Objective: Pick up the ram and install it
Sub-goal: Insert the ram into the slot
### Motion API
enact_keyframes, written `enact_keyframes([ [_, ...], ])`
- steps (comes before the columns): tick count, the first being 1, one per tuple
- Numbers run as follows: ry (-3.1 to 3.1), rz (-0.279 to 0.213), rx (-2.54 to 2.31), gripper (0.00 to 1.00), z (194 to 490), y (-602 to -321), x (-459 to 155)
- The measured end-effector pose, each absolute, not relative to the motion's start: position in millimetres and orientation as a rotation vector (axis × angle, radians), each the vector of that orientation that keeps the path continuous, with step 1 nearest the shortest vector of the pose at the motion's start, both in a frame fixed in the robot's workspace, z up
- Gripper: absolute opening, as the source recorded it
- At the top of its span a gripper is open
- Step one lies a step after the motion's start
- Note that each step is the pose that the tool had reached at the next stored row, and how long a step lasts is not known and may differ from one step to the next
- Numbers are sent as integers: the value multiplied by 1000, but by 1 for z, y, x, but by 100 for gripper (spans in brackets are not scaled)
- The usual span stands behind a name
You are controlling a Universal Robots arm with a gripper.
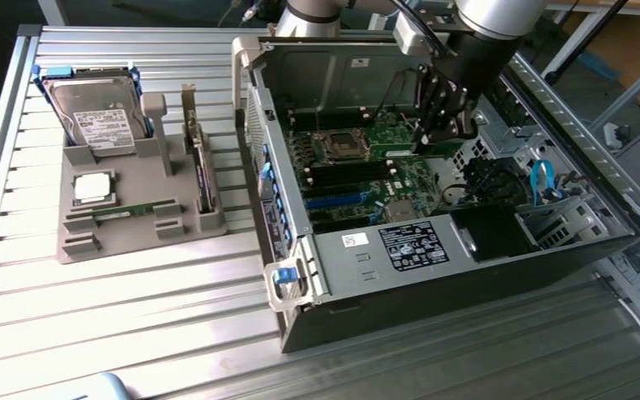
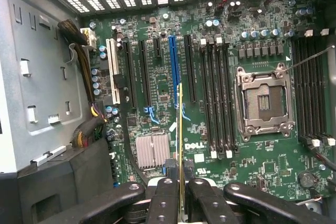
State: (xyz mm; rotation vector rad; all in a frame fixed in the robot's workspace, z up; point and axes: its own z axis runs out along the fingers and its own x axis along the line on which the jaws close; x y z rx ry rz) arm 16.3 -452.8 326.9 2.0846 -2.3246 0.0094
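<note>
My gripper (image 2: 181, 188) is shut on the ram (image 2: 180, 129), a thin green stick seen edge-on that juts out between the two black fingers (image 2: 165, 200). It hangs above the green Dell motherboard (image 2: 157, 77), over the area between the blue card slot (image 2: 174, 69) and the bank of long black memory slots (image 2: 218, 98). I cannot tell if it touches the board. In the exterior view the gripper (image 1: 450, 129) reaches down into the open computer case (image 1: 297, 275), above the board near the CPU socket (image 1: 337, 146).
An empty CPU socket (image 2: 264, 100) and a second bank of memory slots (image 2: 310, 93) lie beside the first. Cables (image 2: 84, 51) run along the case wall. On the exterior view's left a grey tray (image 1: 187, 227) holds a hard drive (image 1: 97, 117), a silver processor (image 1: 92, 185) and an upright card (image 1: 196, 150).
</note>
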Motion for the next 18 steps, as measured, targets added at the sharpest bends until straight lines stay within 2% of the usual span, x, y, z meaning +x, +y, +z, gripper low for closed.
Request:
enact_keyframes([
  [18, -2325, 9, 2085, 14, 318, -453, 16],
])
